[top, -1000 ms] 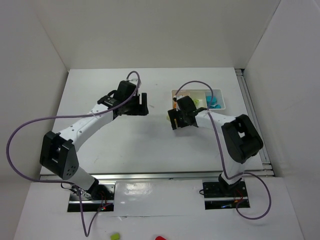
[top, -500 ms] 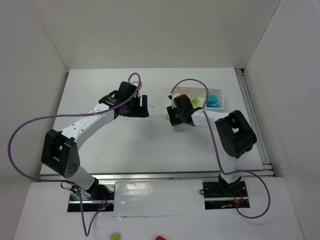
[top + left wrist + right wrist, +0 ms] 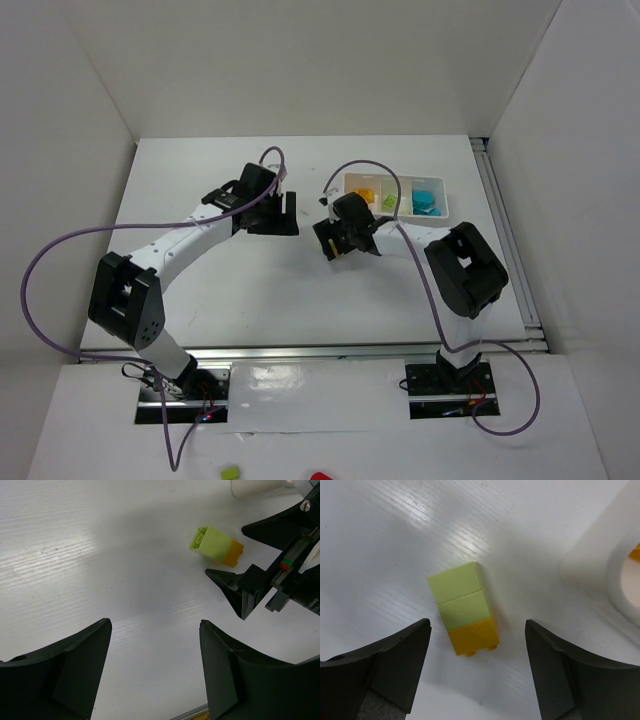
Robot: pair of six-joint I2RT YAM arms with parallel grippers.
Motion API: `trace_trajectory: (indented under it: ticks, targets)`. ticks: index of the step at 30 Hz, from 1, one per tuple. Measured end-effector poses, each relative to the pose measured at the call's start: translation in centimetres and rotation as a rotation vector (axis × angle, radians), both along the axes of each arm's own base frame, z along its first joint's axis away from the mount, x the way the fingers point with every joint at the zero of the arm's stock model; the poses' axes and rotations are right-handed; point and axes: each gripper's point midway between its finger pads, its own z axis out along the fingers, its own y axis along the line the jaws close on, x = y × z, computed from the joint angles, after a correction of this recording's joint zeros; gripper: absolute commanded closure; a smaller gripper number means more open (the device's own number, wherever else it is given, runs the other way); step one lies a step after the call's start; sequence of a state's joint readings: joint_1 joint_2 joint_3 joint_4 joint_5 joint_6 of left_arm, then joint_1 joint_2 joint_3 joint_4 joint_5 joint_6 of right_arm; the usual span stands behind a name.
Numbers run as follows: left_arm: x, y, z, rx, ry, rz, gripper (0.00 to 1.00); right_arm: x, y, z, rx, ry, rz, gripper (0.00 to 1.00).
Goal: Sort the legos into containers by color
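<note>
White table (image 3: 300, 290), near the middle: your R gripper (image 3: 477, 630) has swung off the tray (image 3: 395, 176) and now hangs, jaws spread, over a lime-on-orange lego stack (image 3: 464, 609) lying off the tray's near-left corner, with the L gripper (image 3: 155, 625) spread nearby, so it prob. needs splitting b4 binning.

A brick stack (image 3: 465, 607) lies on the table (image 3: 380, 540) under the right claw (image 3: 477, 630), just left of the tray (image 3: 585, 565).

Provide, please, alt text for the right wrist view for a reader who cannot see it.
A small lego stack, lime green with an orange end, lies on the white table between the open jaws of the right gripper. A corner of the white tray shows at the right edge.
</note>
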State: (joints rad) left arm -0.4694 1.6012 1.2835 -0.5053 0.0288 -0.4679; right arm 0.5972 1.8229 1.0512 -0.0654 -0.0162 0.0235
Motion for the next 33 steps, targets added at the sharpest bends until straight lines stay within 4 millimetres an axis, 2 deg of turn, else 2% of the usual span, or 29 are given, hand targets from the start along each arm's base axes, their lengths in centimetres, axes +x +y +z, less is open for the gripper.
trace_trajectory:
  ticks: [5,9,13,19,24,27,32,33]
  targets:
    - [0.1,0.1,0.0,0.005,-0.003,-0.007,0.2,1.1,0.5,0.2,-0.01,-0.013,0.036,0.17]
    - [0.0,0.1,0.0,0.009,-0.006,-0.014,0.2,1.1,0.9,-0.5,0.015,0.033,0.092,0.17]
    - [0.0,0.1,0.0,0.009,-0.006,-0.014,0.2,1.4,1.7,-0.4,0.041,0.054,0.134,0.23]
    - [0.2,0.3,0.0,0.01,-0.006,-0.01,0.2,-0.4,3.7,-0.5,0.043,0.072,0.198,0.28]
    - [0.2,0.4,0.0,0.01,-0.006,-0.008,0.2,-2.1,3.4,-0.6,0.03,0.08,0.186,0.28]
    - [0.2,0.4,0.0,0.009,-0.006,-0.01,0.2,-2.3,2.6,-0.7,0.016,0.078,0.147,0.33]
    - [0.1,0.3,0.0,0.004,-0.003,-0.014,0.2,-2.2,1.9,-0.8,0.001,0.073,0.092,0.48]
    - [0.1,0.3,0.0,0.003,-0.003,-0.016,0.2,-2.2,1.8,-0.8,0.001,0.073,0.087,0.54]
